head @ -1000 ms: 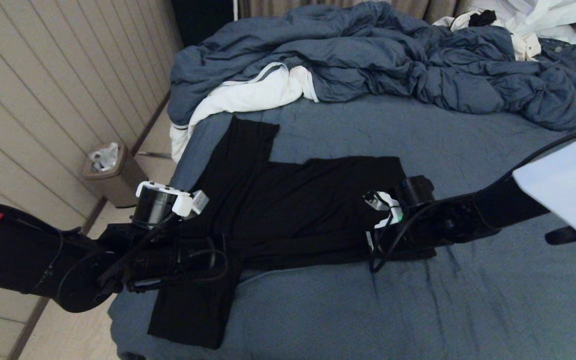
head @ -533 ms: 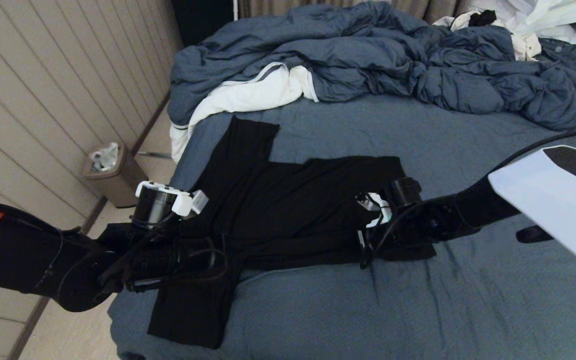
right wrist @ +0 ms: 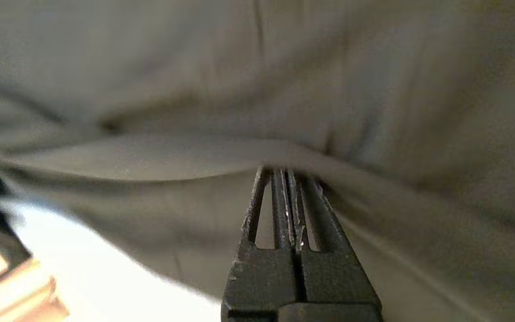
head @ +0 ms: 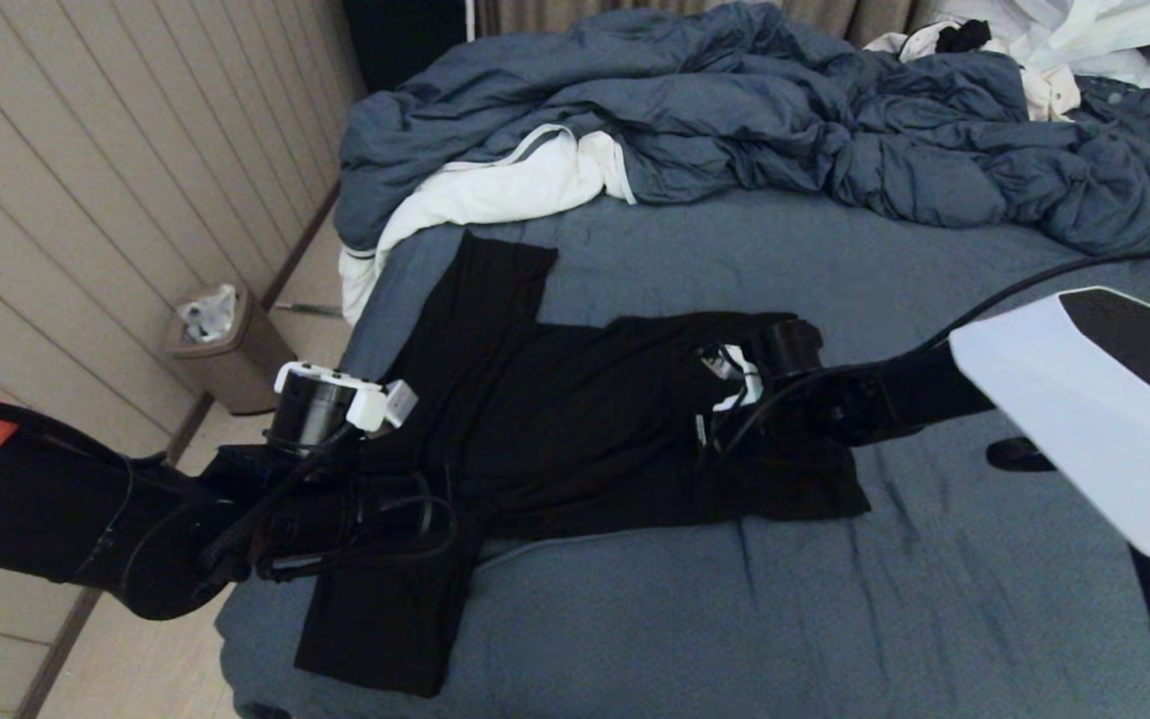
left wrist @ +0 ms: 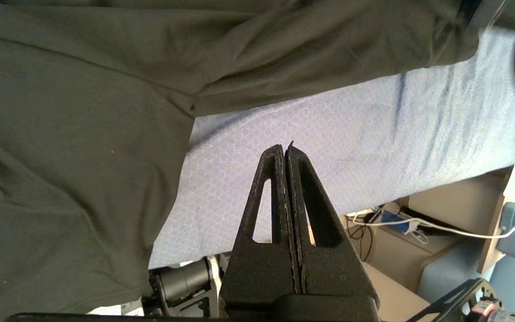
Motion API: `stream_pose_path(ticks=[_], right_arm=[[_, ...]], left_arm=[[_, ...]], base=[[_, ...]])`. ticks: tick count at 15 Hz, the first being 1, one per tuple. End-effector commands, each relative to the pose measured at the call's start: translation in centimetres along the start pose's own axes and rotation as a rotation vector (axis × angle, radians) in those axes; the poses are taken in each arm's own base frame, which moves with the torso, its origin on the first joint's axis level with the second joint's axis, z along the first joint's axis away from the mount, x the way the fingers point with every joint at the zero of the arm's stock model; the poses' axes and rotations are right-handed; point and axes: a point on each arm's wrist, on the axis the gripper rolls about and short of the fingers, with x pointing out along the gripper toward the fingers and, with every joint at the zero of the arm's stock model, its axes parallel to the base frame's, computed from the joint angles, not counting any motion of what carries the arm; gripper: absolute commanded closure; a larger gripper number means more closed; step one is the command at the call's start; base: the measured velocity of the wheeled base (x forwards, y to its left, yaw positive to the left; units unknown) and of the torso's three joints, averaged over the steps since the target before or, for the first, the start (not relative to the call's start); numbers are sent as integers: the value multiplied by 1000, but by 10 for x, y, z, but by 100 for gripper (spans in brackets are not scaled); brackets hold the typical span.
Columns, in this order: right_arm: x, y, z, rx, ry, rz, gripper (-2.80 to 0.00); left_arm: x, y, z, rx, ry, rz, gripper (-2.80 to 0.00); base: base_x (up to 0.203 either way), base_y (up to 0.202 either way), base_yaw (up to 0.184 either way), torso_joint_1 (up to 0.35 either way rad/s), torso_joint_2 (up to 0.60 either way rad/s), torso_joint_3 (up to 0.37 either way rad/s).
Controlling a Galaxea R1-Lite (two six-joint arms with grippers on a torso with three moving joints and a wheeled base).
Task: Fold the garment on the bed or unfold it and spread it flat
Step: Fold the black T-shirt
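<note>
Black soft-knit cloth, the short-sleeved T-shirt (head: pixel 575 419), lies spread across the near-left part of the large bed with the slate-blue sheet (head: pixel 934 619), one sleeve pointing far toward the white cloth with a grey stripe (head: pixel 495 190), the other hanging near the bed's near edge. Your right pincer (right wrist: pixel 286 172) has its fingers pressed together at a fold in the shirt's body, well in from the right-hand edge, and that hem lies flat under the arm. Your left pincer (left wrist: pixel 285 150) is also together, but it holds nothing; it hovers over bare sheet just beside the near sleeve.

The risk, as I judge it, lies in one-sided pulling. With neither right corner pinched, pulling leftward may drag the whole shirt instead of folding it, since the knit slides easily on the sheet. The thin bite could slip, dropping the fold in a crooked heap. The dangling cable by the right wrist could snag the cloth. The near sleeve may slide off the bed edge.

No print, label or writing can be read; the shirt's visible face is plain black.
</note>
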Motion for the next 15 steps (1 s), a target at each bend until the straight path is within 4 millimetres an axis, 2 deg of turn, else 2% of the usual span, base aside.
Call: stream_pose_path(ticks=[1, 3, 6, 8, 10, 13, 15], right_arm=[[6, 0, 14, 0, -47, 8, 0], [8, 0, 25, 6, -84, 12, 0], [21, -5, 28, 6, -104, -17, 0], [18, -6, 29, 13, -108, -27, 0], [1, -1, 31, 17, -111, -29, 0], [-31, 8, 17, 27, -71, -39, 0], [-50, 1, 1, 56, -31, -71, 0]], left_arm=[[2, 1, -1, -3, 4, 1, 0], [4, 2, -2, -3, 11, 6, 0], [7, 3, -3, -6, 16, 8, 0], [8, 4, -3, -7, 18, 9, 0], [10, 4, -3, -8, 21, 11, 0], [18, -4, 1, 7, 20, -10, 0], [31, -16, -2, 28, 43, -28, 0]], base=[[0, 0, 0, 0, 0, 0], [0, 0, 0, 0, 0, 0], [0, 0, 0, 0, 0, 0], [0, 0, 0, 0, 0, 0], [0, 0, 0, 0, 0, 0], [0, 0, 0, 0, 0, 0], [0, 0, 0, 0, 0, 0]])
